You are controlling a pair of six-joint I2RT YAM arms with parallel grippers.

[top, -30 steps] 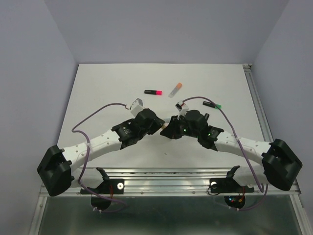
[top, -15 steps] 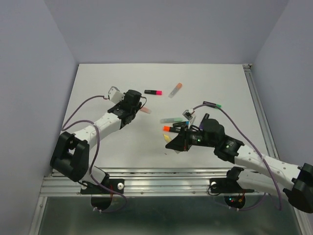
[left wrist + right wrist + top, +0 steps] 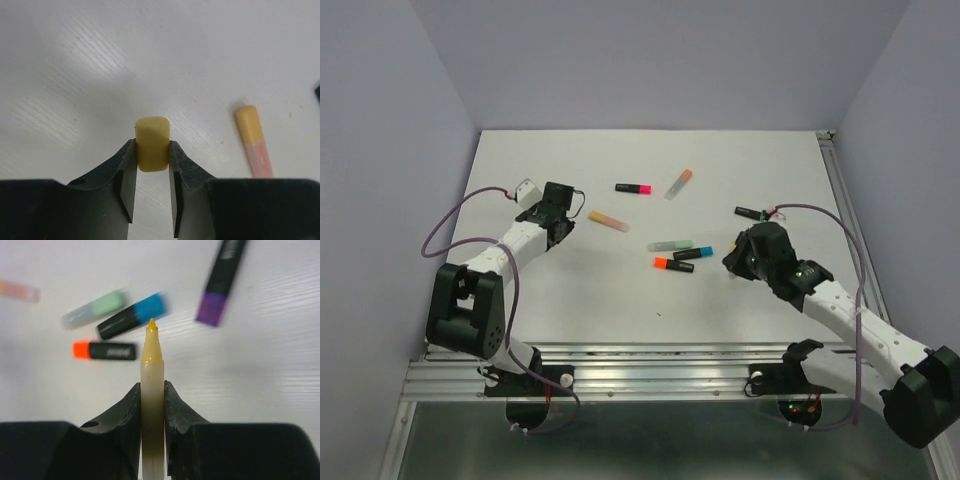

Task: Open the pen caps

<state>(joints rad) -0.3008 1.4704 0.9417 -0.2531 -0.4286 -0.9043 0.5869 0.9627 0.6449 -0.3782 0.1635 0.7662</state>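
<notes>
On the left of the white counter (image 3: 570, 300), the left fingers (image 3: 120, 175) are clenched on a loose yellow cap (image 3: 152, 142), pinching its sides so that its end pokes out past their tips. Just to their right lies a peach pen (image 3: 613, 221) with its yellow-orange cap (image 3: 248, 124) on. Farther back, a pink cap (image 3: 645, 188) closes a black pen (image 3: 624, 187) and a light orange cap (image 3: 687, 174) closes a pale pen (image 3: 674, 188); the 2 lie near each other but apart. Mid-counter, 3 capped pens lie close together: a translucent pen (image 3: 80, 317) with a green cap (image 3: 107, 302), a dark pen (image 3: 117, 325) with a blue cap (image 3: 150, 307) and a lettered pen (image 3: 115, 351) with a bright orange cap (image 3: 80, 350). To their right, the right fingers (image 3: 177, 415) grasp an uncapped yellow pen (image 3: 152, 390) by its pale barrel, its bare tip pointing toward the back. Beyond it, on the right, a purple cap (image 3: 212, 307) sits on a long black pen (image 3: 227, 260).
</notes>
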